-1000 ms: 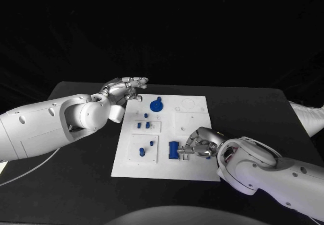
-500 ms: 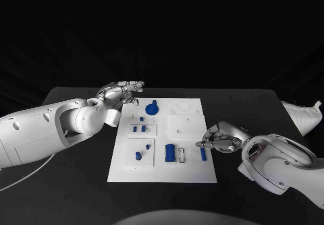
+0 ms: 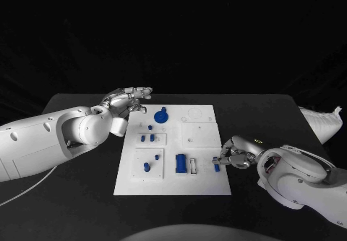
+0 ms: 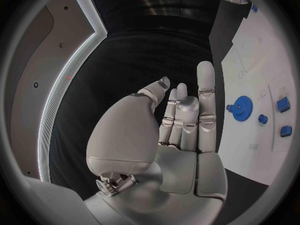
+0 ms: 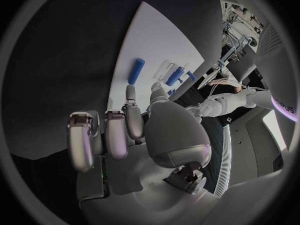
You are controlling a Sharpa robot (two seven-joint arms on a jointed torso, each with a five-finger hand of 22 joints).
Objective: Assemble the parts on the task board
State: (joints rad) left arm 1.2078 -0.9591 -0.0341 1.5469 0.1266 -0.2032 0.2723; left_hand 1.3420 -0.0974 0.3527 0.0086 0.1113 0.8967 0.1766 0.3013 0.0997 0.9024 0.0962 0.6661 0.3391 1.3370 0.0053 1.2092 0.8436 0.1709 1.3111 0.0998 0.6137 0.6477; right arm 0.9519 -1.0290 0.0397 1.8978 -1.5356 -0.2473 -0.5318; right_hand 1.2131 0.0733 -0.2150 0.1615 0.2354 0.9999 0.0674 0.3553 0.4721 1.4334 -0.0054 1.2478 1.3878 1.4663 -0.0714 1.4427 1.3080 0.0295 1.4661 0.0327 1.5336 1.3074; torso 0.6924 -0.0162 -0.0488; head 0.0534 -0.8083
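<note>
the left robot hand [image 3: 129, 98] sits over the black bench [image 3: 72, 191] just past the far left corner of the white task board [image 3: 206, 183]. in its wrist view the left robot hand [image 4: 178, 120] holds nothing, one finger bent and the others nearly straight, so it counts as partly open.

on the board, going left to right: a blue gear [image 3: 162, 117] with a small knob lies near the far edge, with a small blue peg [image 3: 150, 127] just in front of it. two short blue blocks [image 3: 148, 137] stand side by side in a square recess. nearer the front, two small blue pieces [image 3: 150, 165] rest in a larger recess. a bigger blue block [image 3: 181, 163] lies next to a thin pale slot [image 3: 193, 165]. a slim blue pin [image 3: 217, 164] lies beside the right edge.

the right robot hand [image 3: 235, 152] is at the right edge of the board, its fingertips touching or just beside the slim pin; fingers are curled, but whether it grips the pin cannot be told. in the right wrist view a blue pin [image 5: 135, 71] lies on the board beyond the fingers [image 5: 131, 116].
</note>
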